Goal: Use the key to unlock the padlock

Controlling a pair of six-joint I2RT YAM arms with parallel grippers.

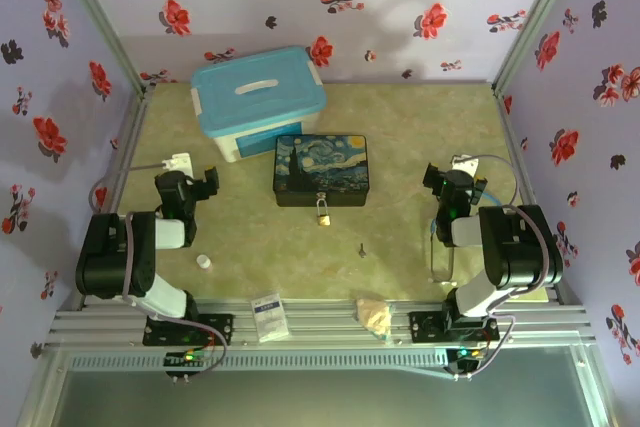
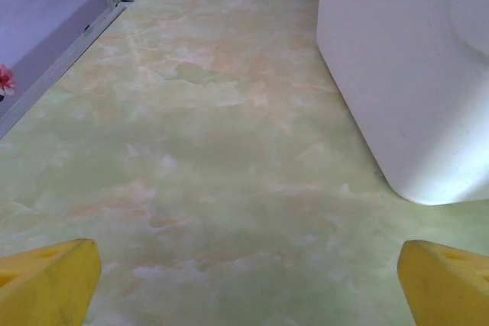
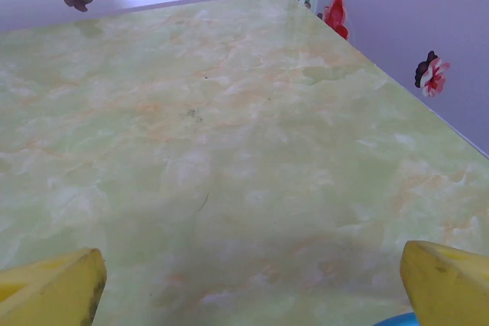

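Enclosing green marbled table [image 1: 420, 147]: lilac floral walls [image 1: 400, 27] | left claw [image 2: 244, 284] released | right claw [image 3: 248, 286] released

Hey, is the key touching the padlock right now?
Apart. The top external view shows the key lying on the table, bare surface between it and the padlock at the front of the dark box.

Bright, even light is cast from above; shadows are kept soft, and the surface [image 2: 229, 150] is rendered slightly hazy.

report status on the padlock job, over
Left tool and right tool open, empty. Padlock hanging at box front; key loose on table. Nothing between right tool and key.
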